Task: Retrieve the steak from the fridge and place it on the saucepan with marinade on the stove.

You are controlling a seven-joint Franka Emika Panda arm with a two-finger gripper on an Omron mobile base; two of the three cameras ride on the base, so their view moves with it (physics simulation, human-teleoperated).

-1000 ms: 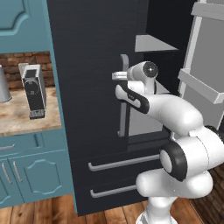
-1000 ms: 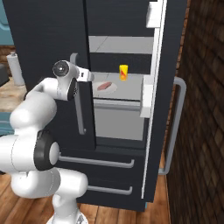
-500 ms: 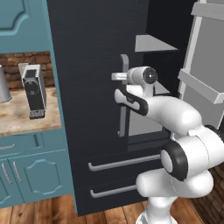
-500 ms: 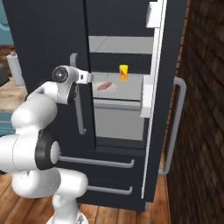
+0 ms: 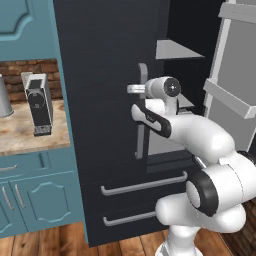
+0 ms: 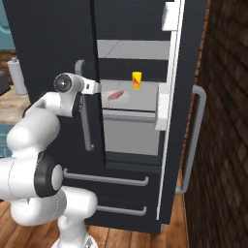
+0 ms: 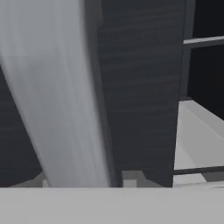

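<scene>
Fridge [image 6: 58, 29]: right door [image 6: 169, 116] swung wide, so the shelf bay between it and the slightly ajar left door stands open from the front. Left door's long silver handle [image 6: 83, 111] rises just beside that gap, with the gripper [image 6: 95, 87] closed at it. On the shelf, steak [image 6: 115, 96] and yellow carton [image 6: 137, 80] sit apart, bare shelf around them. Brick wall [image 6: 227, 121] crowds the right flank.

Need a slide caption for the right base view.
Gripper shut on the fridge's left door handle; steak waits on shelf.
</scene>
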